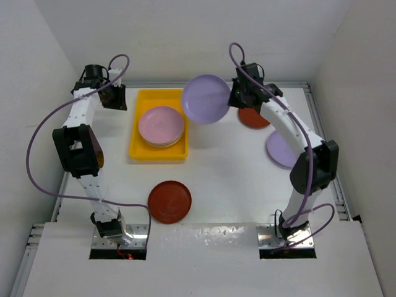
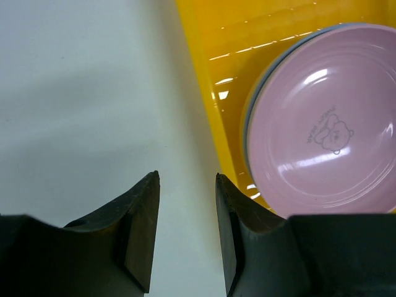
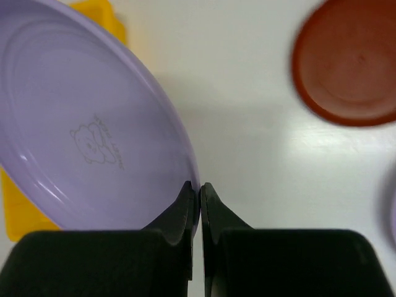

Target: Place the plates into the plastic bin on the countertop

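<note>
My right gripper (image 1: 231,99) (image 3: 200,185) is shut on the rim of a lavender plate (image 1: 207,99) (image 3: 80,124). It holds the plate tilted in the air just right of the far right corner of the yellow plastic bin (image 1: 133,133) (image 2: 216,55). A pink plate (image 1: 161,124) (image 2: 322,136) tops a stack of plates in the bin. My left gripper (image 1: 115,99) (image 2: 187,179) is open over the white countertop (image 1: 229,173), beside the bin's left wall, with nothing between its fingers.
A dark red plate (image 1: 169,201) lies near the front, between the arm bases. A second dark red plate (image 1: 253,117) (image 3: 349,62) and another lavender plate (image 1: 279,148) lie on the right, partly under my right arm. White walls close in the back and sides.
</note>
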Controlling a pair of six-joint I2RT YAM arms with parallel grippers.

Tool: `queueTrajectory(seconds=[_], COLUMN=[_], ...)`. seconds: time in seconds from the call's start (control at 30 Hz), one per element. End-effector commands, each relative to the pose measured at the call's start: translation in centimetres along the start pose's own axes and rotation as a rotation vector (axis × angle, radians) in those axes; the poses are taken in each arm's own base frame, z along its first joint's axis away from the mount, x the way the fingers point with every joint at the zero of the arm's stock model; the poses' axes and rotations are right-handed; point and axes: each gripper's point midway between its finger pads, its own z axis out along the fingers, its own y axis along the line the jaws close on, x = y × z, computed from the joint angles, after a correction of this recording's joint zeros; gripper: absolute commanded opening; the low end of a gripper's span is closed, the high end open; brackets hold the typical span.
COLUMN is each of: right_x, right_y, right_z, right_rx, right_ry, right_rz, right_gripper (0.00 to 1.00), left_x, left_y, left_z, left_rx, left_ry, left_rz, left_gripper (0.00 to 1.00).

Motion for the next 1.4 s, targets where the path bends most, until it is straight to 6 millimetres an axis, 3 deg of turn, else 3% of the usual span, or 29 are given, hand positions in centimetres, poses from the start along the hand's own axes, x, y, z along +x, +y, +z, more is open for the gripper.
queueTrajectory(seconds=[0.0,0.07,0.1,0.13,0.17,0.2,0.27,0.43,0.5,0.6,0.8,0.83,0.87,1.03,1.17,1.23,1.27,1.3,1.37], right_x=[-1.8,-3.6,-1.9,-1.4,-2.3,-0.6,0.1,3.9,4.2,6.8,9.1,9.1,9.1,9.5,8.1,6.1,5.6,3.2,2.2], right_y=[6.8,10.5,11.6,12.7,13.9,14.9,16.2,17.4,18.3,20.1,19.1,18.9,19.0,19.3,19.1,18.8,17.8,17.0,13.9], right_z=[2.1,1.5,4.2,4.7,4.5,6.8,8.5,11.6,11.6,12.0,13.8,13.9,14.0,13.8,12.6,10.7,10.5,8.2,7.2], right_rx=[-0.154,-0.231,-0.219,-0.225,-0.251,-0.267,-0.302,-0.328,-0.346,-0.360,-0.299,-0.292,-0.295,-0.301,-0.292,-0.283,-0.261,-0.259,-0.204], right_ry=[-0.043,-0.076,-0.017,-0.008,-0.026,0.027,0.030,0.125,0.130,0.161,0.184,0.183,0.175,0.177,0.132,0.083,0.082,0.039,0.055], right_rz=[-0.013,-0.017,-0.033,-0.039,-0.035,-0.021,0.004,0.119,0.112,0.054,0.052,0.049,0.040,0.014,-0.042,-0.085,-0.089,-0.085,-0.070], right_gripper=[0.00,0.00,0.00,0.00,0.00,0.00,0.00,0.00,0.00,0.00,0.03,0.05,0.14,0.28,0.35,0.43,0.47,0.58,0.72], left_x=[-1.1,-1.2,-1.1,-1.0,-0.7,-0.9,-0.4,-0.5,-0.5,-0.2,0.1,0.1,0.1,0.3,0.0,0.0,-0.4,-0.4,-0.7], left_y=[1.0,1.4,1.8,2.2,2.2,2.5,3.0,3.4,3.4,3.9,3.7,3.7,3.7,3.6,3.6,3.6,3.7,3.7,3.6], left_z=[-2.3,-2.4,-2.6,-2.7,-2.5,-3.1,-3.1,-3.6,-3.6,-3.3,-3.1,-3.1,-3.1,-2.8,-2.9,-2.9,-3.1,-3.1,-3.6], left_rx=[-0.027,-0.027,-0.033,-0.039,-0.037,-0.046,-0.051,-0.060,-0.060,-0.063,-0.052,-0.052,-0.052,-0.041,-0.043,-0.043,-0.046,-0.046,-0.049], left_ry=[-0.058,-0.069,-0.070,-0.071,-0.063,-0.073,-0.065,-0.074,-0.074,-0.067,-0.061,-0.061,-0.061,-0.055,-0.063,-0.063,-0.071,-0.071,-0.082], left_rz=[-0.037,-0.051,-0.066,-0.073,-0.076,-0.080,-0.090,-0.085,-0.085,-0.095,-0.098,-0.098,-0.098,-0.101,-0.097,-0.097,-0.094,-0.094,-0.090], left_gripper=[0.44,0.44,0.44,0.45,0.45,0.45,0.45,0.45,0.45,0.45,0.46,0.46,0.46,0.46,0.46,0.46,0.46,0.47,0.47])
